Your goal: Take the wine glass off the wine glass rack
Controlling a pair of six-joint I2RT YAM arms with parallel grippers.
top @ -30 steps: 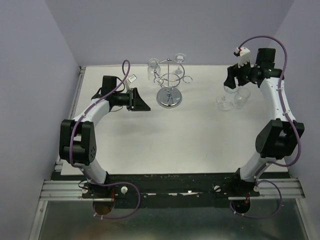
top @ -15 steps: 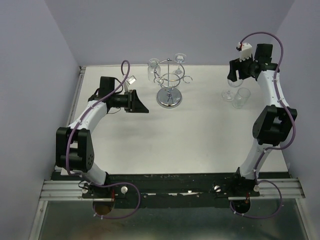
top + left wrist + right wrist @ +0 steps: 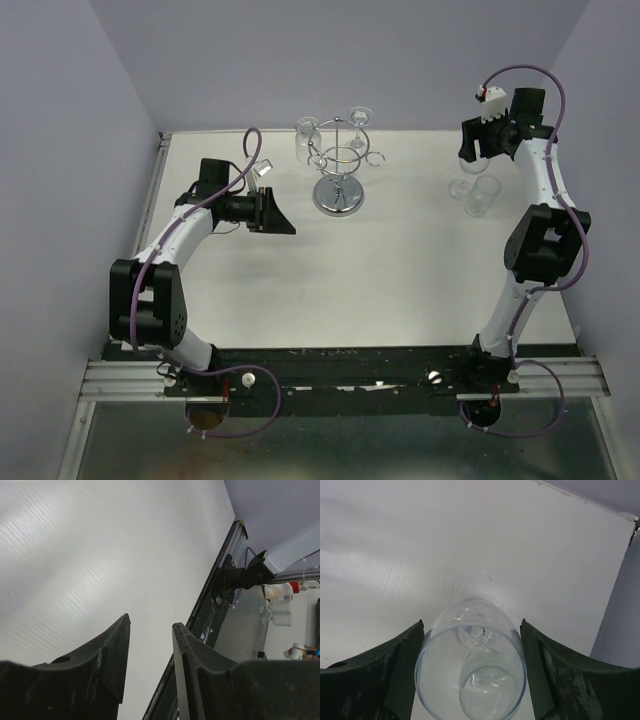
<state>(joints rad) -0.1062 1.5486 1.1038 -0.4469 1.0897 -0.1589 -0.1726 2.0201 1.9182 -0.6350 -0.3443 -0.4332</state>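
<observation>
Right wrist view: second glass (image 3: 485, 196) noted just beside right gripper (image 3: 471, 625); wine glass (image 3: 470, 670) clamped within it. Wine glass rack (image 3: 338, 165) well apart, leftward. Left gripper (image 3: 151, 621) held parted.

Bright, even light falls from above. In my wrist views the white table (image 3: 75, 555) carries broad, soft bands of glare and is nearly washed out. My left gripper (image 3: 150, 622) is a dark, slightly soft shape close to the lens. At my right gripper (image 3: 471, 622) the wine glass (image 3: 470, 680) blurs at its rim, flecked with highlights. The overhead view is sharp, with faint shadows.
</observation>
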